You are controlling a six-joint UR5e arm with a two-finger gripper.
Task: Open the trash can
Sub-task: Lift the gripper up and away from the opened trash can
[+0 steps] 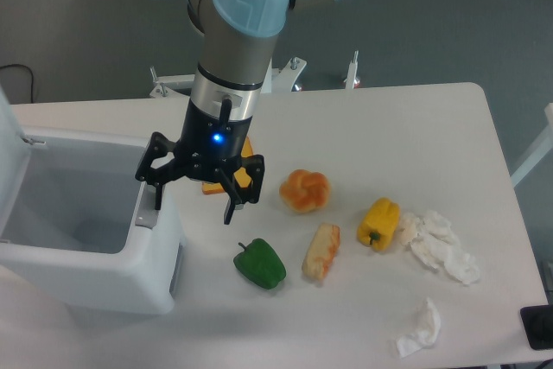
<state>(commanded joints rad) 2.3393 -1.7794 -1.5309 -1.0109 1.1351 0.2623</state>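
Black tool (195, 199) spread wide, holding nothing; one finger at the open white trash can (95, 274) rim.

Smooth white plastic trash can (95, 278); crumpled paper tissues (442, 246).

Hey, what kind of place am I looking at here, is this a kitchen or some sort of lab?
Most likely a robotics lab, not a kitchen: a robot arm with its gripper works over a plain white table, with a trash can and food items like a green pepper laid out.
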